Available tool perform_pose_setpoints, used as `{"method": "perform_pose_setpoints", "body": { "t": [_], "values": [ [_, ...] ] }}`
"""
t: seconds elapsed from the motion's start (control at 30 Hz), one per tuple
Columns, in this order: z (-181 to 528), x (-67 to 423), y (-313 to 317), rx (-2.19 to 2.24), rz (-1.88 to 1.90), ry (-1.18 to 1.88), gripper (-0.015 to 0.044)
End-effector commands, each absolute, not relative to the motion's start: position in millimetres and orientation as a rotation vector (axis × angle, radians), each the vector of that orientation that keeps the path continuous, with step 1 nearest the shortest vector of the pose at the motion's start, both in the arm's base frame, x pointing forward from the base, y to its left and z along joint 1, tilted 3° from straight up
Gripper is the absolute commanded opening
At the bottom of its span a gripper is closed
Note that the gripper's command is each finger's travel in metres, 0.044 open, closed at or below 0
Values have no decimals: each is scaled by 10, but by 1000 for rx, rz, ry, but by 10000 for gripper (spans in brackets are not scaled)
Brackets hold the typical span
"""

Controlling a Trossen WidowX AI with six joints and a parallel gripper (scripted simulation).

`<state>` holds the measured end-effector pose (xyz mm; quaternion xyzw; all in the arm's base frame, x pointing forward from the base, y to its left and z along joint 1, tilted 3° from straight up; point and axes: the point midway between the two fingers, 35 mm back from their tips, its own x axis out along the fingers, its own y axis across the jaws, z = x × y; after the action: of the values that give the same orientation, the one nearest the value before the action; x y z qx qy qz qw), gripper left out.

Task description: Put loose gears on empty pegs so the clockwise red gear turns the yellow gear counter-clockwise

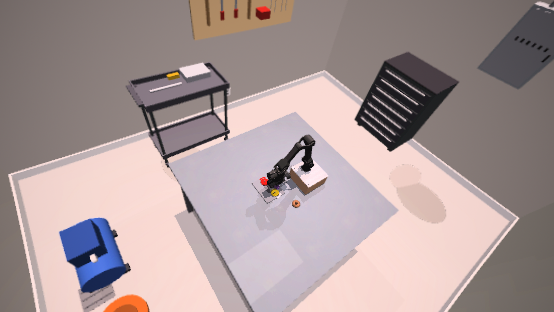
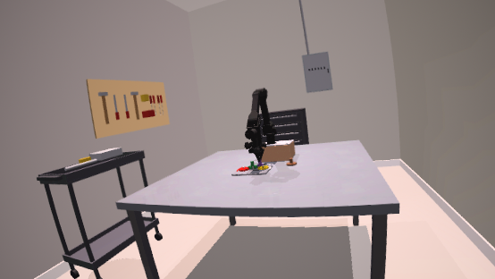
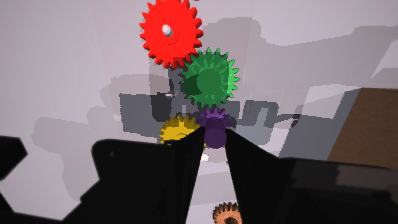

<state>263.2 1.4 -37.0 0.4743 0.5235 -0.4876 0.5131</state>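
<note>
Gripping purple gear (image 3: 215,131) (image 2: 260,164) by its knob, gripper (image 3: 214,132) (image 1: 276,186) (image 2: 259,161) is over the grey board (image 1: 270,201) (image 2: 238,174). In wrist view, yellow gear (image 3: 181,131) (image 1: 275,193) (image 2: 264,168) just left of purple, w/ green gear (image 3: 210,80) (image 2: 252,164) on far side, then red gear (image 3: 171,32) (image 1: 262,181) (image 2: 242,169) far-left. Can't tell if purple's flat. Orange gear (image 3: 227,214) (image 1: 296,204) (image 2: 291,164) on table, near side, off board.
</note>
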Motion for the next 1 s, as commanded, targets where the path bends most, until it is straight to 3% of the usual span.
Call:
{"method": "perform_pose_setpoints", "body": {
  "t": [0.0,0.97],
  "values": [
    [-382,2634,10,1199,-1234,1221,0],
    [-430,2638,21,842,-869,1416,0]
  ]
}}
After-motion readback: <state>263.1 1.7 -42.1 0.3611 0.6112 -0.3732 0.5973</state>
